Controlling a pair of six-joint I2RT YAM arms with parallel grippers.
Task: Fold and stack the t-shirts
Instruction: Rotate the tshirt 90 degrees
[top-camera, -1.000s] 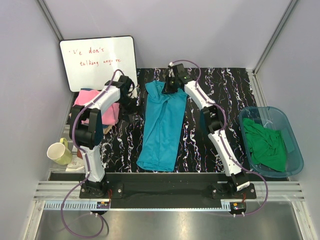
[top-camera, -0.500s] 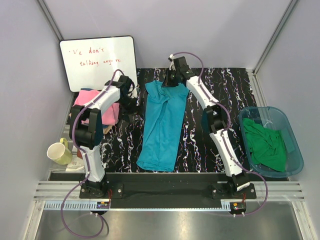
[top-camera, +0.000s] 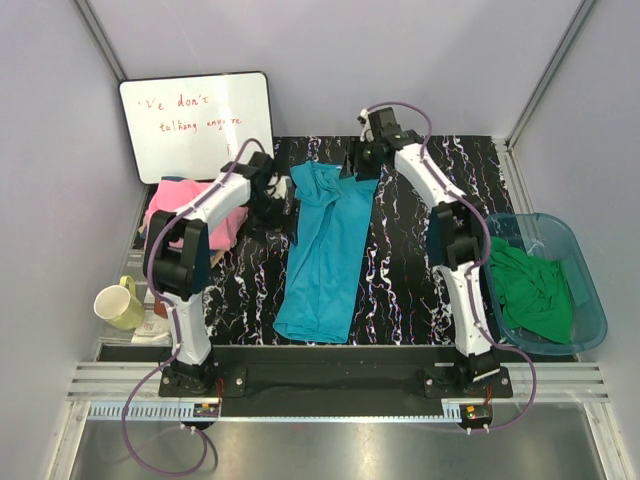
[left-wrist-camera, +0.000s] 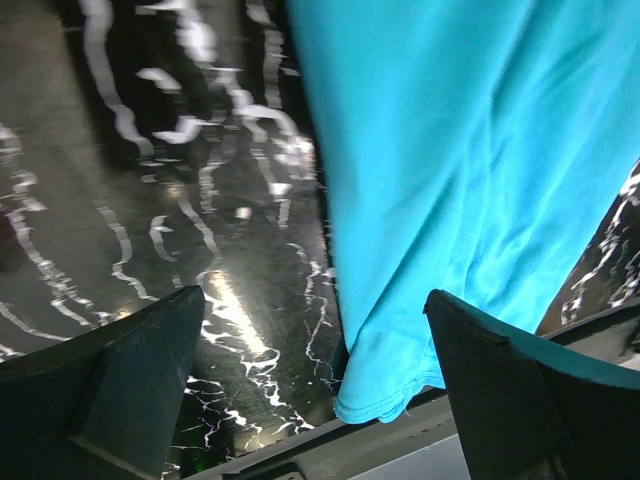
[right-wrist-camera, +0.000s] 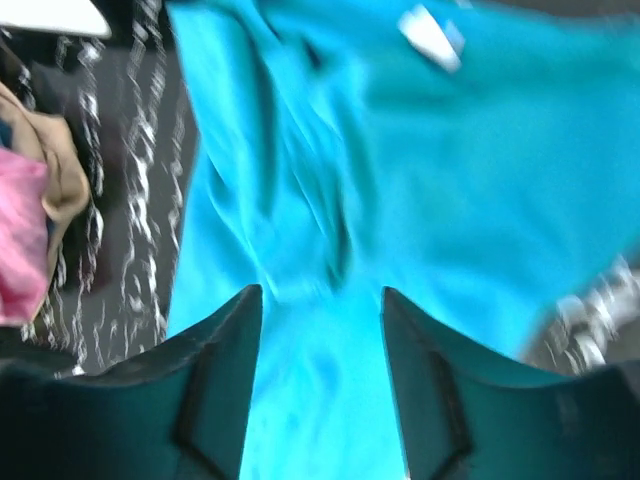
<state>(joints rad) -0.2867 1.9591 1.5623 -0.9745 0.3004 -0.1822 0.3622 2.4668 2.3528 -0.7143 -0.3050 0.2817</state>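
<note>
The black worktop (top-camera: 400, 270) with white marbling carries a teal t-shirt (top-camera: 325, 250) laid lengthwise down the centre of the frame, folded into a long narrow strip. A pink t-shirt (top-camera: 165, 200) lies folded on top of a stack at the worktop's left edge, just below a whiteboard (top-camera: 195, 125) propped in the upper left. A translucent blue tub (top-camera: 598, 310) sits at the right edge, and a pale green mug (top-camera: 118, 303) stands at the lower left, just off the black surface.

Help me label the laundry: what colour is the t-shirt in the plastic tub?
That t-shirt is green; the top external view shows it best.
</note>
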